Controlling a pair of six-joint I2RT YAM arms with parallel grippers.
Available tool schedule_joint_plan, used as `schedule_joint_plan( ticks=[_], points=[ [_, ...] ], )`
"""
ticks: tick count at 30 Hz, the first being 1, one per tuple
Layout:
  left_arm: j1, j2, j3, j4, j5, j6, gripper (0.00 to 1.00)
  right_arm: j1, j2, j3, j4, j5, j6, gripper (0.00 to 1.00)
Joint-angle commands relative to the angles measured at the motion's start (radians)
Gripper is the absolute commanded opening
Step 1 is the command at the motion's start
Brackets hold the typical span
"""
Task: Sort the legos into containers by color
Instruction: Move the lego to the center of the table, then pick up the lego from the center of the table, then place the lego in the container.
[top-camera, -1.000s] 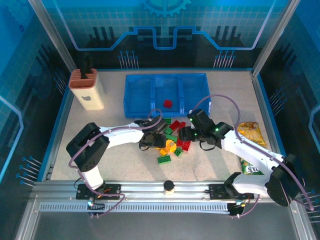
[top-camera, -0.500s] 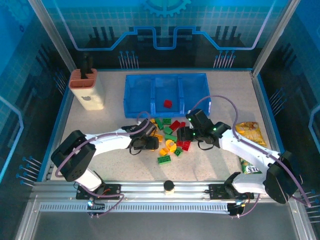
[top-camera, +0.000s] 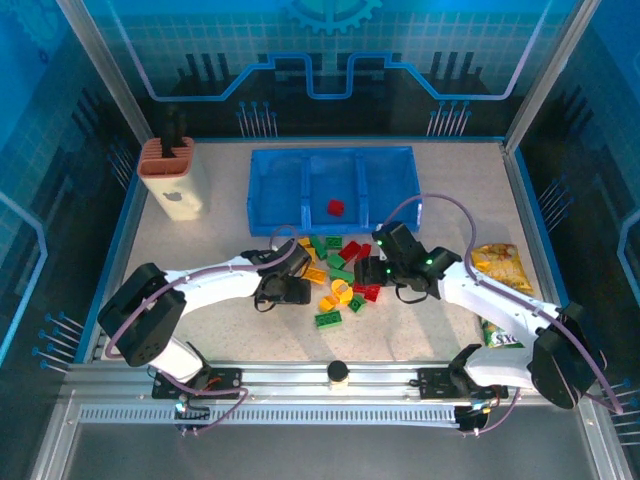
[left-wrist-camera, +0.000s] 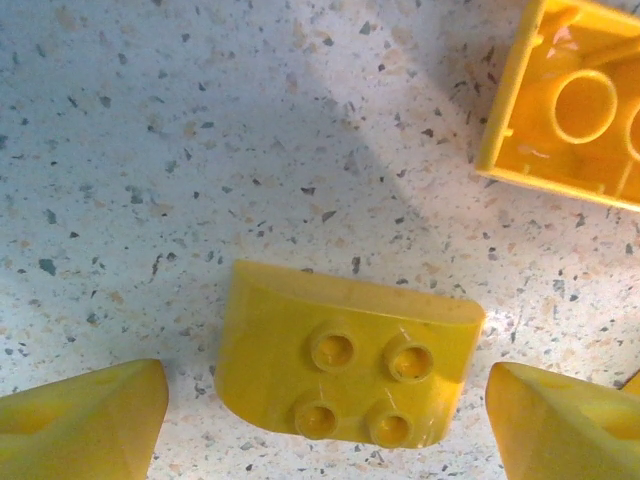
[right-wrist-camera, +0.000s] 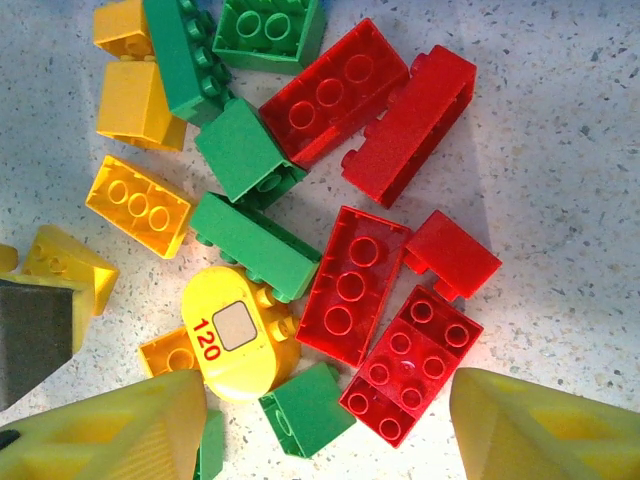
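Left gripper (left-wrist-camera: 325, 405) open, straddling one yellow brick (left-wrist-camera: 345, 345) (no contact). Right gripper (right-wrist-camera: 328, 405) open and empty above mixed bricks (right-wrist-camera: 350, 280).

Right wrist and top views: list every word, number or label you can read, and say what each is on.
"120", red digits on the rounded yellow lego, next to a grey square.
Yellow snack bag: printing too blurred to read.
Beige holder: dark mark on its front, too small to make out.
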Motion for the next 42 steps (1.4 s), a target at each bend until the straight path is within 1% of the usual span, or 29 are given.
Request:
schedule_joint_plan(
  ticks=[1, 6, 8, 9, 13, 17, 22, 27, 32, 38, 42],
  points=[
    [-0.005, 0.037, 0.023, -0.037, -0.009, 0.035, 0.84, 0.010, -0.027, -0.019, 0.016, -0.002, 0.020, 0.67],
    [-0.005, 0.082, 0.051, -0.029, -0.009, 0.057, 0.82, 0.010, -0.036, -0.030, 0.019, 0.001, 0.026, 0.67],
    [-0.005, 0.103, 0.070, -0.031, -0.011, 0.069, 0.80, 0.010, -0.038, -0.036, 0.023, 0.000, 0.029, 0.67],
    [-0.005, 0.111, 0.078, -0.032, -0.010, 0.074, 0.78, 0.009, -0.039, -0.037, 0.024, 0.000, 0.031, 0.66],
    [-0.007, 0.129, 0.100, -0.041, -0.004, 0.083, 0.67, 0.010, -0.044, -0.043, 0.022, -0.002, 0.034, 0.66],
    [-0.005, 0.096, 0.099, -0.058, -0.018, 0.080, 0.62, 0.010, -0.053, -0.046, 0.019, 0.002, 0.032, 0.66],
    [0.013, 0.032, 0.141, -0.105, -0.044, 0.101, 0.61, 0.009, -0.048, -0.046, 0.025, -0.007, 0.033, 0.66],
    [0.092, -0.004, 0.246, -0.163, -0.069, 0.167, 0.61, 0.015, -0.051, -0.041, 0.025, -0.015, 0.034, 0.66],
    [0.191, 0.005, 0.368, -0.180, -0.049, 0.227, 0.61, 0.019, -0.076, -0.054, 0.018, -0.009, 0.039, 0.66],
    [0.280, 0.121, 0.554, -0.195, -0.048, 0.285, 0.61, 0.031, -0.106, -0.070, 0.008, -0.012, 0.048, 0.66],
    [0.335, 0.235, 0.682, -0.206, -0.026, 0.303, 0.61, 0.052, -0.117, -0.066, -0.005, -0.010, 0.043, 0.67]
  ],
)
